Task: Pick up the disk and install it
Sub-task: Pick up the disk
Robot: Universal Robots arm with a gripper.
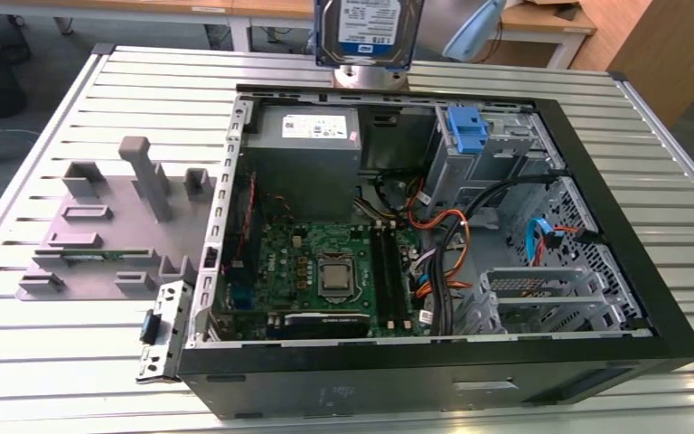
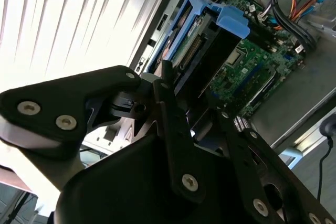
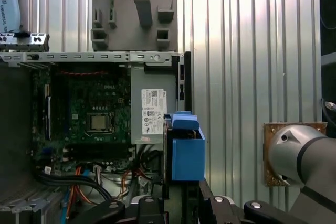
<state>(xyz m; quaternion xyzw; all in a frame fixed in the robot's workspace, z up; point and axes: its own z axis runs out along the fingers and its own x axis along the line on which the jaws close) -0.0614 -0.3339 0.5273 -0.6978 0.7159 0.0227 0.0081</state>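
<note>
Your tool [image 2: 195, 98] is closed on the disk [image 1: 368, 32]: in the second wrist view its black fingers [image 2: 176, 129] press on either side of the drive, and the blue carrier frame stands out beyond them. The disk is held in the air, clear of everything below it. In the exterior view you see it at the far side of the scene with its white-and-blue label facing the camera, above the far wall of the open computer case [image 1: 636, 271]. In the first wrist view you look along the disk's edge, and the blue carrier hangs over the case wall just beside the grey power supply box [image 3: 152, 114]. The case lies on its side on the slatted metal tabletop [image 1: 70, 362] with its interior exposed. Inside it you can see the green motherboard [image 1: 323, 271], the power supply box in the far corner, a blue bracket [image 1: 465, 136] in the bay next to it, and orange and black cables running toward a metal drive cage [image 1: 540, 289]. A grey moulded fixture [image 1: 106, 235] sits on the tabletop on the exterior view's left, near the case but apart from it.
</note>
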